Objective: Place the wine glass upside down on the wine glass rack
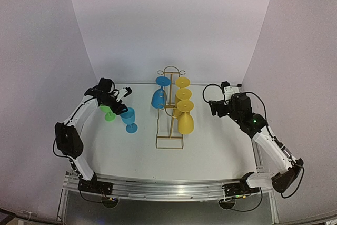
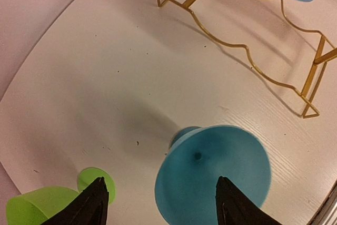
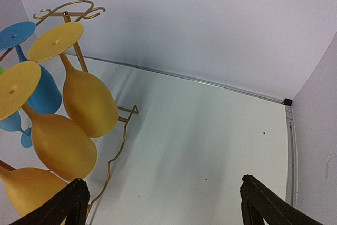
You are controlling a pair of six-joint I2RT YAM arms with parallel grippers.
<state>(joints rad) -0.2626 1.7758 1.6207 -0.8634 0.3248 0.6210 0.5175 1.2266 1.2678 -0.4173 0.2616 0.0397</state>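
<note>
The gold wire wine glass rack (image 1: 169,130) stands mid-table; it also shows in the left wrist view (image 2: 247,59) and the right wrist view (image 3: 113,156). One blue glass (image 1: 159,97) hangs upside down on its left side, and three yellow glasses (image 1: 185,122) hang on its right. A loose blue wine glass (image 1: 129,118) stands upright left of the rack. My left gripper (image 1: 121,106) hovers open just above it, its right finger over the bowl (image 2: 210,172) and nothing held (image 2: 160,206). My right gripper (image 1: 217,106) is open and empty right of the rack (image 3: 168,206).
A green wine glass (image 1: 109,114) rests just left of the blue one, its bowl (image 2: 31,206) and foot (image 2: 95,178) under my left finger. White walls enclose the table on three sides. Bare table (image 3: 210,130) lies between the rack and my right gripper.
</note>
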